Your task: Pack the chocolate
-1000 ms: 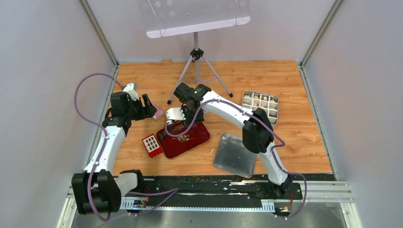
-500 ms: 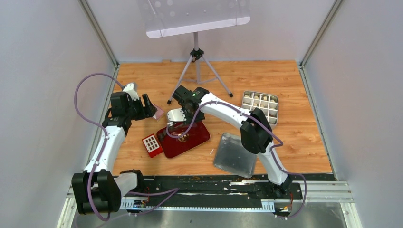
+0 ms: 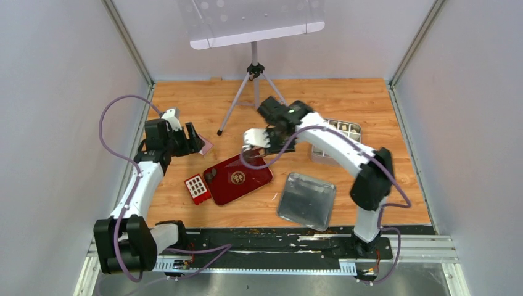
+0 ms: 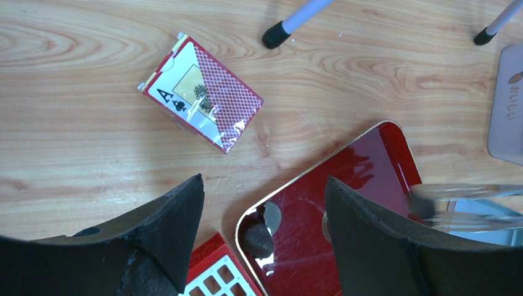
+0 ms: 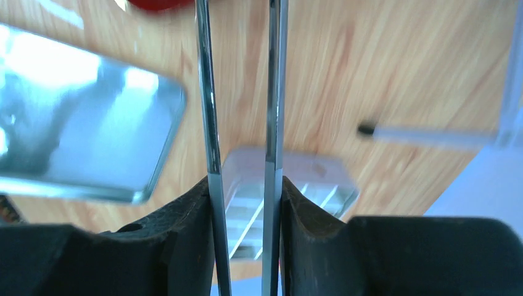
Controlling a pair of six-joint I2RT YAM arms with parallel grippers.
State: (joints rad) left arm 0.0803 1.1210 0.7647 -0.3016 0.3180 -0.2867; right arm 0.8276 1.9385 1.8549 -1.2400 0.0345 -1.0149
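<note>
Left arm: I see it folded along the 9 o'clock side, wrist turned toward 3 o'clock.
Left claw: the left gripper [image 4: 264, 185] is released, jaws wide, touching nothing.
Right arm: it reaches from 5 o'clock toward 11 o'clock, wrist just past the red tray's [image 3: 256, 172] 12 o'clock edge.
Right claw: the right gripper [image 5: 245, 188] is clenched on tongs [image 5: 213, 111]. The blades are close together, and I can't tell their load.
Chocolate: two chocolates, one dark and one greyer, lie on the tray's 9 o'clock corner. I can't read their long axes.
Nearby: red box [image 3: 196, 187] just beside at 8 o'clock, metal lid [image 3: 306, 200] at 4 o'clock, compartment tin [image 3: 350, 131] at 2 o'clock.
</note>
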